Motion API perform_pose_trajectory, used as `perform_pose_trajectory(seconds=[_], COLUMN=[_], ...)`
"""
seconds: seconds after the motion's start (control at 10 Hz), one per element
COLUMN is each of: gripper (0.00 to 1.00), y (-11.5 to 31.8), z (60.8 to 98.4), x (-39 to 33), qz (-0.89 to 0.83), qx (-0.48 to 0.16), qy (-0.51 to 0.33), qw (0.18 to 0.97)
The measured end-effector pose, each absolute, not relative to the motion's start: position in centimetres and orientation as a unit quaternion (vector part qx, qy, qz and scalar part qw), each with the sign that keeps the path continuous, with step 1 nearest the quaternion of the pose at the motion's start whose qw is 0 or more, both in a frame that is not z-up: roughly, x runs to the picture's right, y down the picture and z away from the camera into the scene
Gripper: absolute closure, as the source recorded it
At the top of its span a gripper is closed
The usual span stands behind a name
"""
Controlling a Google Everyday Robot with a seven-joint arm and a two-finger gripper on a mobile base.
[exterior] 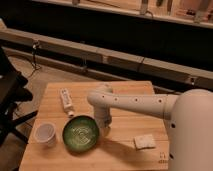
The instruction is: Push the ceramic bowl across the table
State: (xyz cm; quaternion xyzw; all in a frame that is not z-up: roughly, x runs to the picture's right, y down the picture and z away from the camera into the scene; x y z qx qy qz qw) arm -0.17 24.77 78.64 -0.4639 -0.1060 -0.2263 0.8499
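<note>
The ceramic bowl (80,133) sits at lower left of centre on the table (127,97), beside 1 whitish cup (45,134). The gripper (104,131) hangs low at the bowl's right rim, seemingly placed to shove it sideways. Its opening I cannot tell.

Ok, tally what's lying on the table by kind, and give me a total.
Bowls: 1, the ceramic bowl
Cups: 1, the whitish cup
Tubes: 1, the white tube, lying flat
Pale flat pieces: 1, the pale piece
Total: 4
The gripper hangs beside the bowl's rim, on the side away from the cup.
</note>
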Motion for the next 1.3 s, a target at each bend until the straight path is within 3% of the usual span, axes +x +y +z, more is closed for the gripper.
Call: perform_pose_trajectory(seconds=[1.3], gripper=[0.92], y=[24.62], z=[78.54], x=[-1.25], qz=[-0.231], qx=[-0.467], qy=[-0.119], qw=[0.845])
